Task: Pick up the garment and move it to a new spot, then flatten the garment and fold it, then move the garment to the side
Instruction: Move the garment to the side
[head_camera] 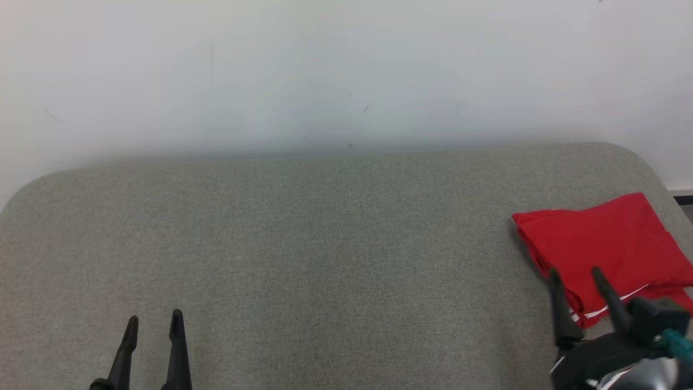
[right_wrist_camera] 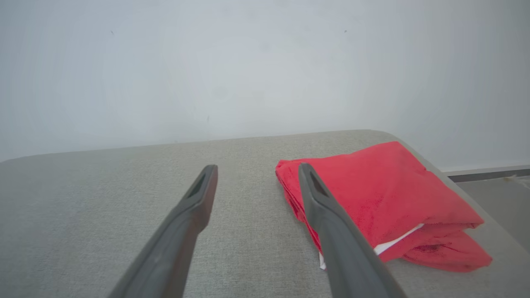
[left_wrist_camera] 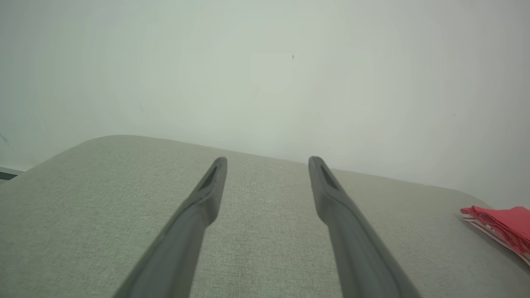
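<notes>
Resting at the right edge of the grey fabric-covered table: folded red cloth garment with white trim. Right pincer wide, empty, at its near corner; left pincer wide, well apart. Step judged: move-aside, seemingly done. Next: retreat without snagging.

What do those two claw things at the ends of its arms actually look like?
The left gripper and right gripper each have two long, slim, dark grey-black fingers tapering to narrow tips, with a small elongated slot near each tip. Behind the right one sits a chunky black housing with a teal connector and a silvery-grey part.
</notes>
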Motion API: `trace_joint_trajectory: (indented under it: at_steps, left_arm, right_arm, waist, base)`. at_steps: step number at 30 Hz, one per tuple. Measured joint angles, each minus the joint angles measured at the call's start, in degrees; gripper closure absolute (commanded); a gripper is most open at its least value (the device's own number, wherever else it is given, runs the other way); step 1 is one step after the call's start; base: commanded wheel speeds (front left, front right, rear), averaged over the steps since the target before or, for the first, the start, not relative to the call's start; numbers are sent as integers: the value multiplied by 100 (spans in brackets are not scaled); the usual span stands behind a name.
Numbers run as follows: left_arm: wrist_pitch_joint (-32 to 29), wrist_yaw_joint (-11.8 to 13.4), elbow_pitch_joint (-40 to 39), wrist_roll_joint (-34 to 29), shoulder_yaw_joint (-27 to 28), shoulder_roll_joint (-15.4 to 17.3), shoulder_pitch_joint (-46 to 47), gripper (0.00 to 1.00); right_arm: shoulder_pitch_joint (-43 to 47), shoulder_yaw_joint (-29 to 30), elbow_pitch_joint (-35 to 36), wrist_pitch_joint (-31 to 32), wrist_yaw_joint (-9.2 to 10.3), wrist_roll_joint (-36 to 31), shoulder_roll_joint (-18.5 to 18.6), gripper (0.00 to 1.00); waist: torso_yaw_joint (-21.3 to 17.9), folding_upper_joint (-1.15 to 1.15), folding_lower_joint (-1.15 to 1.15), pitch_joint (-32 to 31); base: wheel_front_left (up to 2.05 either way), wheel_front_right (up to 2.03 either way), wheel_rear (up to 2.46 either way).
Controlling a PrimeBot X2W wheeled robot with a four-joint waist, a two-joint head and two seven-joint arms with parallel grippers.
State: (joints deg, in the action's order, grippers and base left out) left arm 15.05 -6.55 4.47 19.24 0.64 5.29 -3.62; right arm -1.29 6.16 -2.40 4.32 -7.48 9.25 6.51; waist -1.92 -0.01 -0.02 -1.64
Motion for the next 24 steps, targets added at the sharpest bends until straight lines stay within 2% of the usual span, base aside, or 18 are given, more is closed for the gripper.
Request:
trace_joint_trajectory:
  at_steps: [5,10,24]
  left_arm:
    - [0,-3,36,-93,249,-81,-77,0]
    - [0,-51,233,-160,268,-132,-109,0]
    - [0,-85,736,-160,227,-174,-134,0]
  right_arm:
    - [154,-522,-215,-541,1,185,-157,0]
    - [258,-867,-527,-711,1,215,-265,0]
    - [217,-910,-957,-914,1,-7,-350,0]
  waist:
    - [2,0,0,-207]
    - [114,0,1,-295]
    - [225,1,2,-330]
  base:
    - [0,0,0]
    - [0,0,0]
    - [0,0,0]
